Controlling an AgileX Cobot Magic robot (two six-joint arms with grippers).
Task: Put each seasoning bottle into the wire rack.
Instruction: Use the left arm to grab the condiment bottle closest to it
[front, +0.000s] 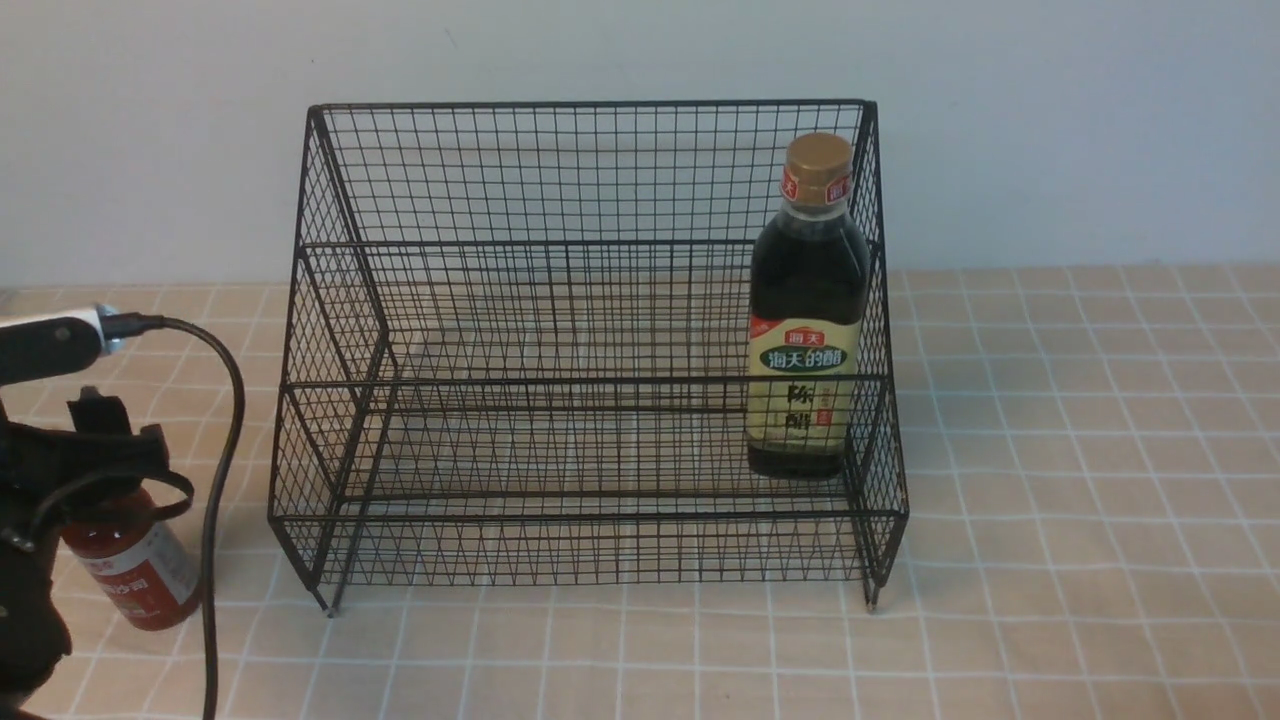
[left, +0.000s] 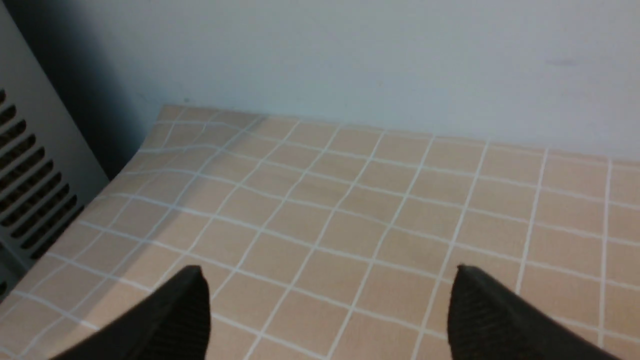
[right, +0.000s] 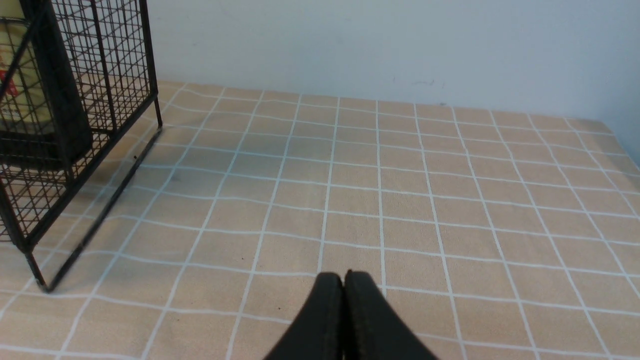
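Only the front view shows the red bottle (front: 135, 575); left tool (left: 327, 272) spread, right tool (right: 344, 276) pressed together.

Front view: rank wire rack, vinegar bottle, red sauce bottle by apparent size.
1. wire rack, by far the largest
2. vinegar bottle
3. red sauce bottle, smallest as seen, but partly hidden and nearer the camera, so its real size is unsure

A plain pale wall (front: 1050, 120) rises behind the counter (front: 1100, 620), which is covered by a beige cloth (right: 450, 200) with white grid lines.
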